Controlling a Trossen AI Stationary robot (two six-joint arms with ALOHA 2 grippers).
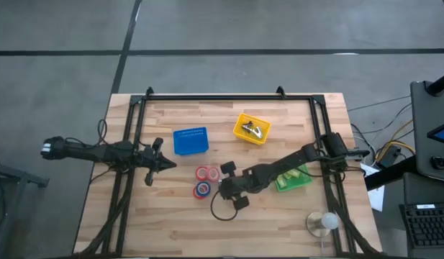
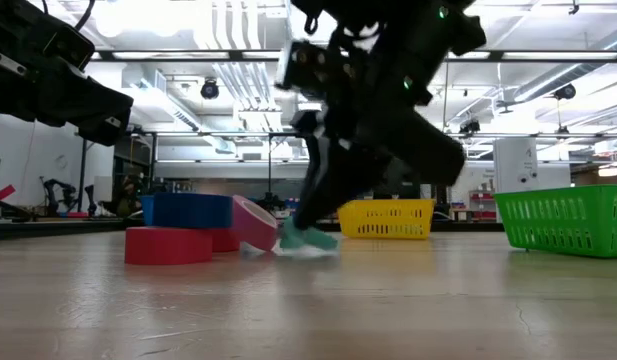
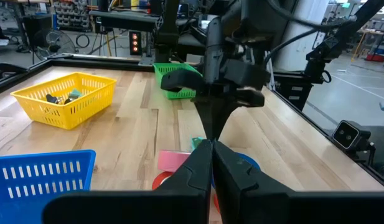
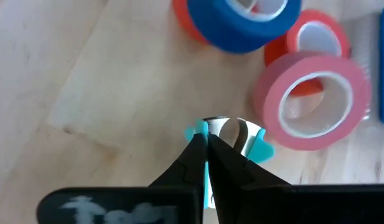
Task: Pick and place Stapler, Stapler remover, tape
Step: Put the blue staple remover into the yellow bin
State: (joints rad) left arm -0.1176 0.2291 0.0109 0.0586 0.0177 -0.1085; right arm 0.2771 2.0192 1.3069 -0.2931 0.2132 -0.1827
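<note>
Thrice found tape near the middle of the wooden bench (image 1: pixel 171 230). Saw the flat red ring-shaped roll (image 1: pixel 202 173) lying with its pale centre facing up, axis upright. Saw the blue roll with red beneath it (image 1: pixel 202 189) lying flat likewise, just beside the red one. Found the pinkish-red roll (image 4: pixel 313 99) tilted, leaning against the red roll, its open centre turned partly sideways and toward the right arm.

Noted the teal-handled staple remover (image 4: pixel 260 148) down on the bench just beside the pinkish-red roll. Saw its two teal grips spread to either side of the silvery claws, with the long axis running across the line of the right gripper's fingers. Could not tell whether it touched the roll.

Found the right gripper (image 1: pixel 224 188) lowered at the remover, jaws closed tight together, tips set on one teal grip. Could not tell whether any of it was truly pinched.

Found the left gripper (image 1: pixel 168 165) off the bench surface at the left side, near the blue plastic basket (image 1: pixel 191 141), jaws closed on nothing and pointed toward the rolls.

Noted the yellow plastic basket (image 1: pixel 252 129) farther back with small metal pieces inside, and the green plastic basket (image 1: pixel 293 178) partly under the right arm.
</note>
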